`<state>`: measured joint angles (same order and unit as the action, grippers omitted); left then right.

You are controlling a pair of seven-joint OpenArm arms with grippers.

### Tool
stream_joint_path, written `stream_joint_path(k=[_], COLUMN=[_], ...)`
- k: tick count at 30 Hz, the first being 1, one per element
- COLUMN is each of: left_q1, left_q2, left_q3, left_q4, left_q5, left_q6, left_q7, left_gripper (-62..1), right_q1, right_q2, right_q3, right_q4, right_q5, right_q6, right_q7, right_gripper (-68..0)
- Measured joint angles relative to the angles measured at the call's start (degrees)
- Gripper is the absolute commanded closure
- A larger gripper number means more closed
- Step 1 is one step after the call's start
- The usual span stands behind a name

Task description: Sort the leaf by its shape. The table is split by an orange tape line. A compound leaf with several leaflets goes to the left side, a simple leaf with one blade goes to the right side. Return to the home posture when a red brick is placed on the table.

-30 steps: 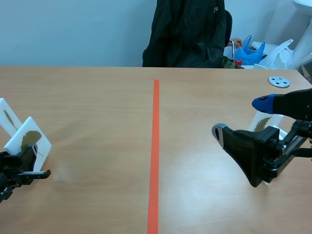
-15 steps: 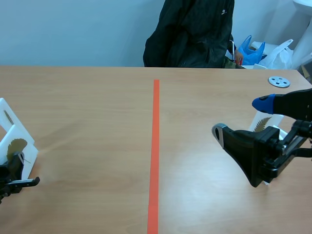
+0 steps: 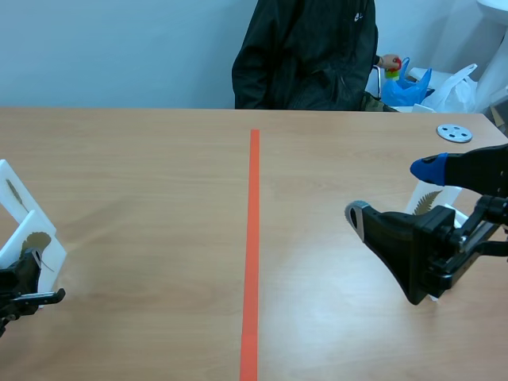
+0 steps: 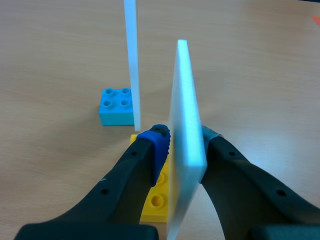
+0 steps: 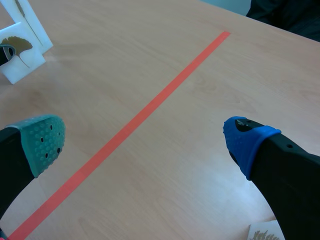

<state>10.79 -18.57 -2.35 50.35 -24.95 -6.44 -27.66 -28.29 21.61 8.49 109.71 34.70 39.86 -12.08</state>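
Jaws on my left gripper (image 4: pixel 185 141) are clamping the upright card (image 4: pixel 186 105), which is standing on a yellow brick (image 4: pixel 156 200) far on the table's (image 3: pixel 159 198) left side. My wrist view is catching it edge-on, hiding the leaf (image 3: pixel 36 241). The scene view is showing one dark blade, its lower part behind my gripper. A second card (image 4: pixel 131 60) is standing on a blue brick (image 4: pixel 114 106) just ahead. My right gripper (image 5: pixel 145 140) is hanging right of the tape (image 3: pixel 252 238), jaws wide apart, half hiding a fern card (image 3: pixel 427 198).

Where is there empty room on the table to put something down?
Bare wood lies on both sides of the orange tape line, out to the leaf cards by the left gripper and to the open right gripper. Crowded only at those two ends.
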Motion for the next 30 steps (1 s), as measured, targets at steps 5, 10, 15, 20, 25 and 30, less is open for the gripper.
stream_joint_path(k=[5, 10, 15, 20, 25, 30], left_q1=[0.0, 0.0, 1.1, 5.2, 11.0, 18.6], left_q2=[0.0, 0.0, 0.0, 0.0, -0.1, -1.0], left_q3=[0.0, 0.0, -1.1, -5.2, -9.2, -11.3], left_q4=[0.0, 0.0, 2.3, 9.5, 20.9, 32.8], left_q5=[0.0, 0.0, -3.8, -5.4, -5.3, -5.2], left_q6=[0.0, 0.0, -1.8, -2.2, -5.1, -9.2], left_q7=[0.0, -0.5, -0.5, -0.5, -0.2, -0.1], left_gripper=[-12.6, -31.2, -39.2, -39.2, -39.2, -47.6], right_q1=[0.0, 0.0, 0.0, 0.0, 0.0, 0.0], right_q2=[0.0, 0.0, 0.0, 0.0, 0.0, 0.0], right_q3=[0.0, 0.0, 0.0, 0.0, 0.0, 0.0], right_q4=[0.0, 0.0, 0.0, 0.0, 0.0, 0.0], right_q5=[0.0, 0.0, 0.0, 0.0, 0.0, 0.0], right_q6=[0.0, 0.0, 0.0, 0.0, 0.0, 0.0], right_q7=[0.2, 0.2, 0.2, 0.2, 0.2, 0.2], right_gripper=[-67.9, -67.9, -67.9, -67.9, -67.9, -67.9])
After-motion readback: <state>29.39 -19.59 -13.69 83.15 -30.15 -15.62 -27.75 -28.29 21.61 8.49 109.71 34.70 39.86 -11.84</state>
